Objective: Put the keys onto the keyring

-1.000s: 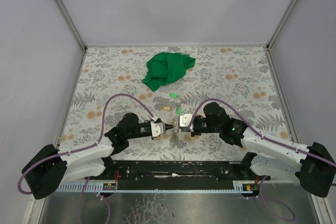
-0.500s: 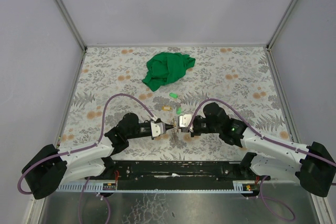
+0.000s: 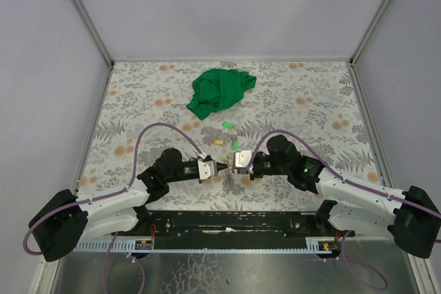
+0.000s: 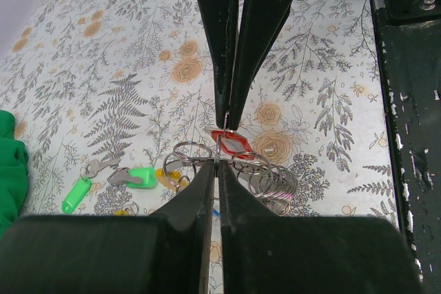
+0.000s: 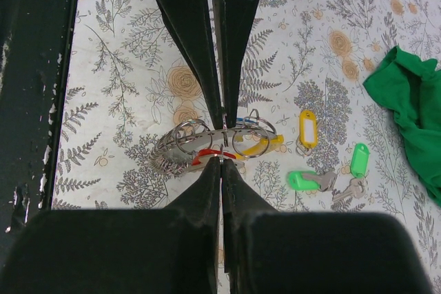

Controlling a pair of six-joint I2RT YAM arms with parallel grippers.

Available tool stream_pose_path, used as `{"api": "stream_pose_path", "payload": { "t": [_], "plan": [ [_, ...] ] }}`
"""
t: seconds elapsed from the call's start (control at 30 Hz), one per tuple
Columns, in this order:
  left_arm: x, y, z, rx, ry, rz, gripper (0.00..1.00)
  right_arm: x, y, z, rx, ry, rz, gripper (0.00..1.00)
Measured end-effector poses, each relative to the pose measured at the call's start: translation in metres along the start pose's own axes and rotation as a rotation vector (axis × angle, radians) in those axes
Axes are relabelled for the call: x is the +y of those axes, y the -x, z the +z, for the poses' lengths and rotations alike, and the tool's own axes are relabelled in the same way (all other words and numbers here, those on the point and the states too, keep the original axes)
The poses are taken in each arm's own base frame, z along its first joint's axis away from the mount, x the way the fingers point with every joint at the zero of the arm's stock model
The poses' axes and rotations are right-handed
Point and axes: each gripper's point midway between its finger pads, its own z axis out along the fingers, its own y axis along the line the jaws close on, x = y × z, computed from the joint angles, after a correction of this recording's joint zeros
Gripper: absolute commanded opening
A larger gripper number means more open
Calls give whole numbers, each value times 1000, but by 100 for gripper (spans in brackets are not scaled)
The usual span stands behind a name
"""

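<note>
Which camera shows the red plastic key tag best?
Left wrist: the red plastic key tag shows mostly unobstructed. Right wrist shows it partly behind metal rings; top external makes it too small to spot.

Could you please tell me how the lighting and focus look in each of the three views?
Top external view: even, soft light, hardly any shadow, though the keys are too small to resolve. Left wrist view: the left tool is a dark blur up close, while the tablecloth is sharp. Right wrist view: the right tool is blurred likewise; the keyring glints.
</note>
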Motion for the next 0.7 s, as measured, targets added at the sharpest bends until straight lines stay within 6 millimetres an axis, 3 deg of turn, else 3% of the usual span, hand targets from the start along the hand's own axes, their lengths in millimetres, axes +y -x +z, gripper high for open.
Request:
{"api": "stream_pose_path", "payload": {
  "t": [0.7],
  "plan": [
    [0,1,0,-4,1,2,0,-1,-7,1,28,-10,7,0]
  ]
}}
